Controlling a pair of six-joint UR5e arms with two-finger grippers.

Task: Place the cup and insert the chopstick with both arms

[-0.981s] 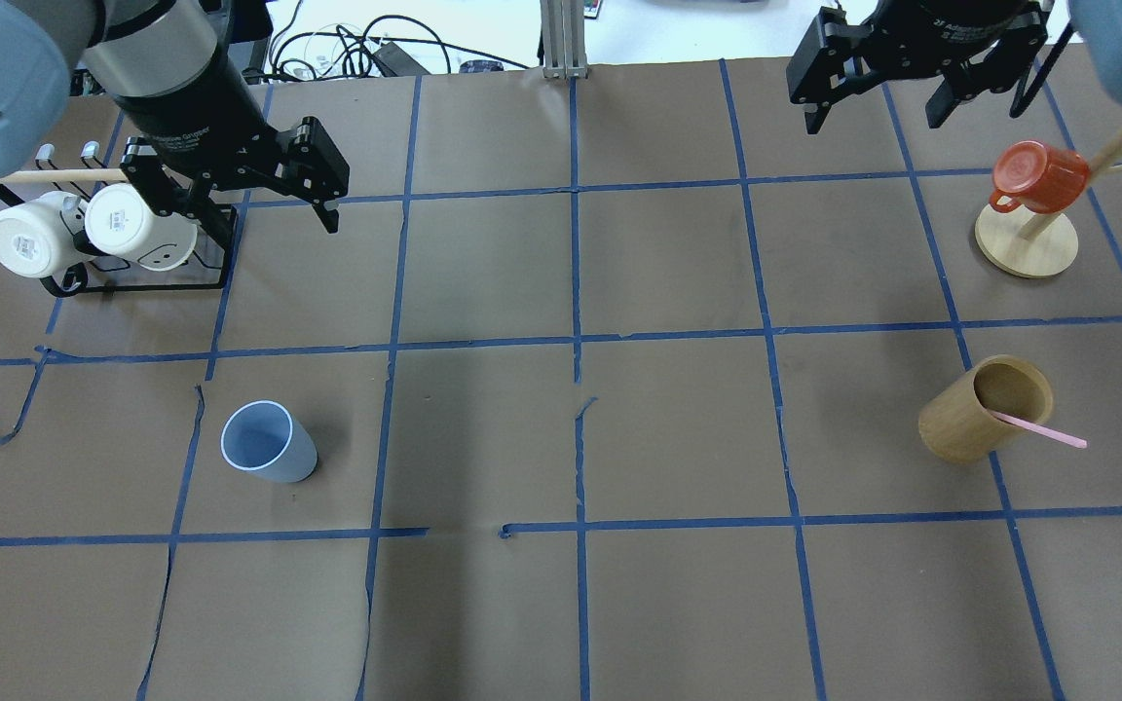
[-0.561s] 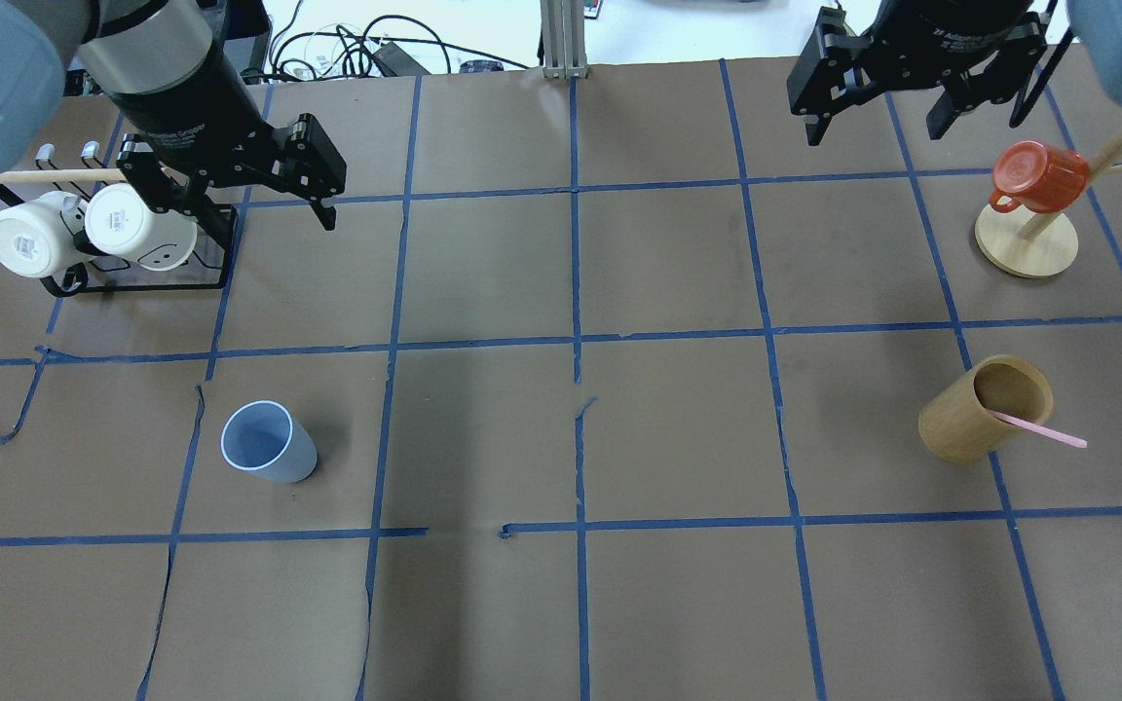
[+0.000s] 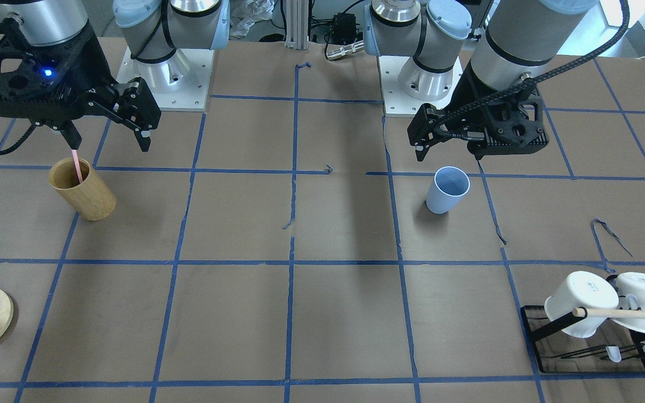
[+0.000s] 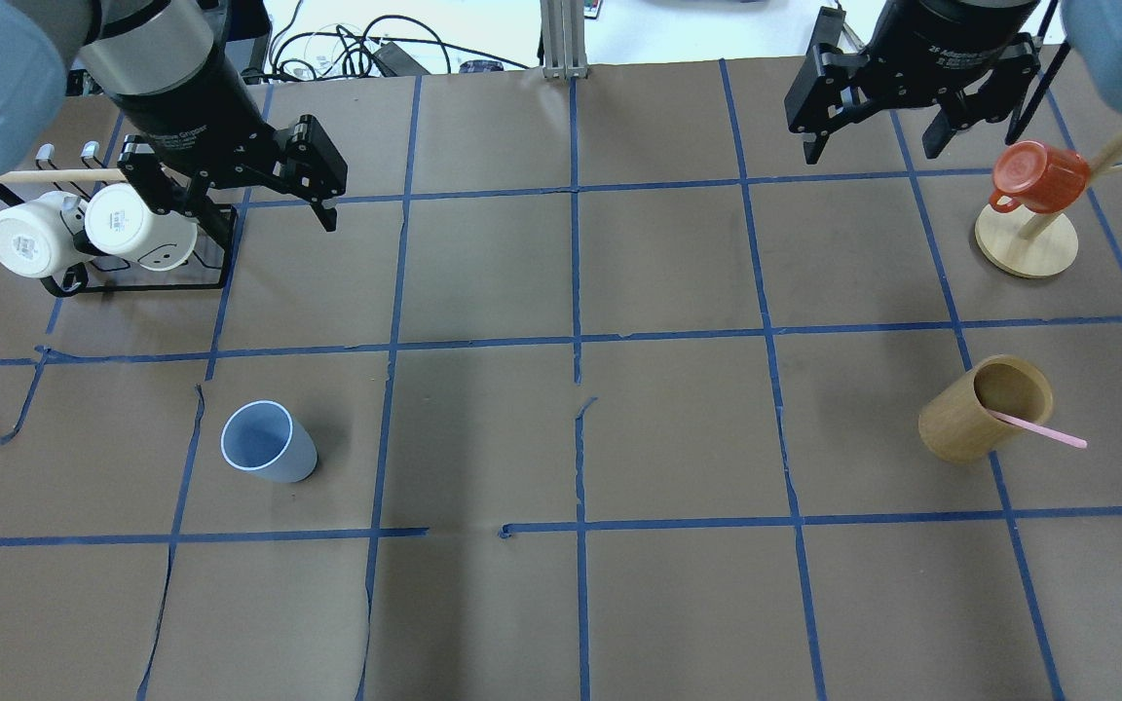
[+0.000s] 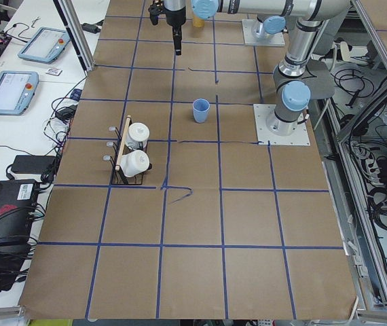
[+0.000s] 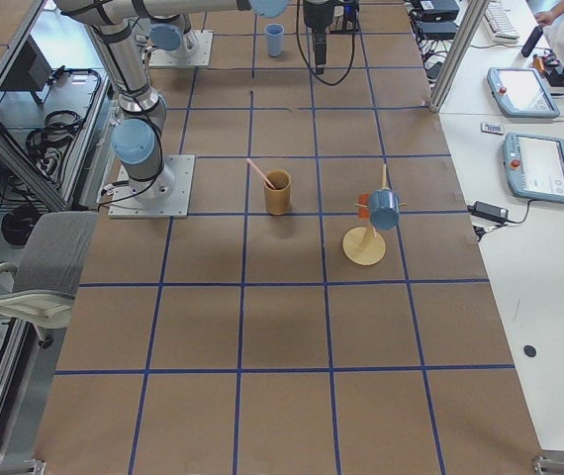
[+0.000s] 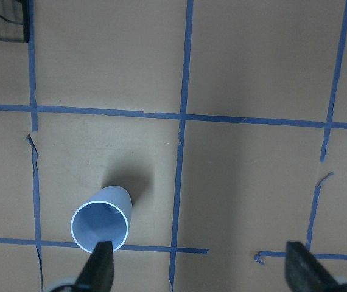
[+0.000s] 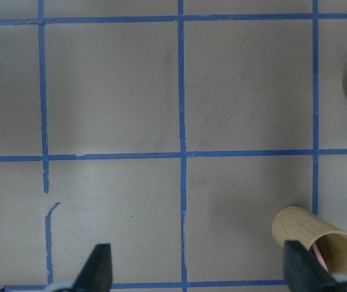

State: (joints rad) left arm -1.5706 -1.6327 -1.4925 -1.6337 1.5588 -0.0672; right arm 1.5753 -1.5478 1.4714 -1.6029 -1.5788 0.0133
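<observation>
Cup (image 4: 267, 443) stands upright on the left half of the table (image 4: 483, 273), nearer the left gripper (image 7: 201, 274), which hangs spread and empty above it, while the chopstick (image 4: 1038, 429) leans in the wooden cup (image 4: 970, 424) under the spread, empty right gripper (image 4: 870, 136).
</observation>
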